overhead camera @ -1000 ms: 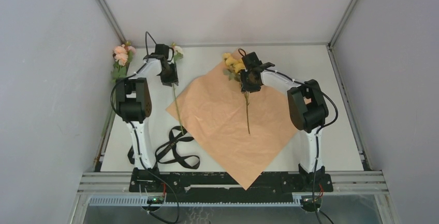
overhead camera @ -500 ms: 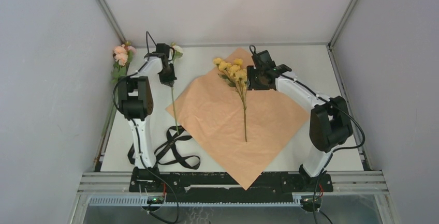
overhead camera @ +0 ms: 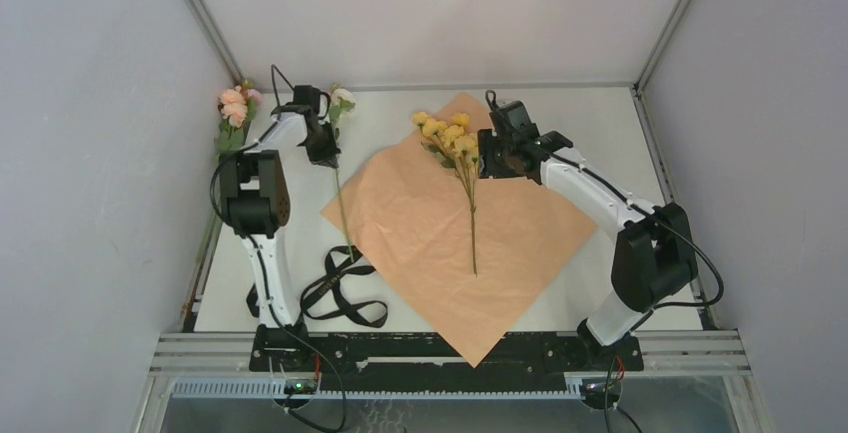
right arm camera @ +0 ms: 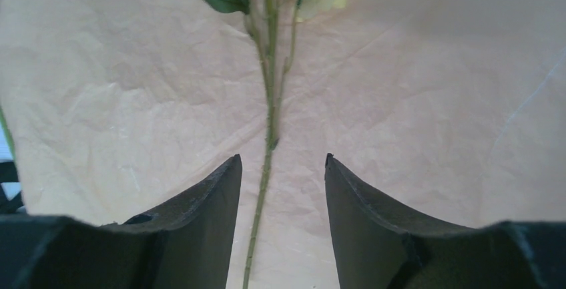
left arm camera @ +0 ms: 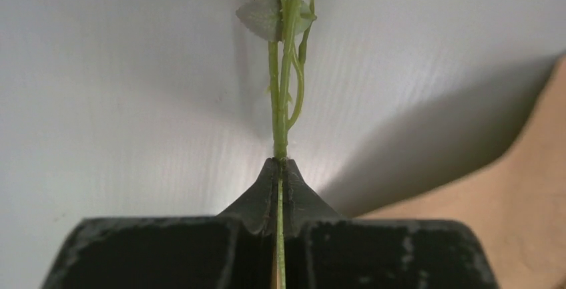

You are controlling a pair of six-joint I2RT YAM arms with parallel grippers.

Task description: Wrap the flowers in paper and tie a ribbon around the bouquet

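The paper lies peach face up as a diamond in the middle of the table. A yellow flower rests on it, its stem running toward me. My right gripper hovers open just right of the blooms, and in the right wrist view its jaws stand apart with the stem lying loose on the paper between them. My left gripper is shut on the thin green stem of a white flower left of the paper. The black ribbon lies looped at the near left.
A bunch of pink flowers lies at the far left corner by the wall. Grey walls and metal rails close in the white table on three sides. The paper's near corner overhangs the front edge.
My left gripper has shut on the white flower's stem. My right gripper let go of the yellow flower, which now lies on the paper, and drew back to the right with its elbow swinging out.
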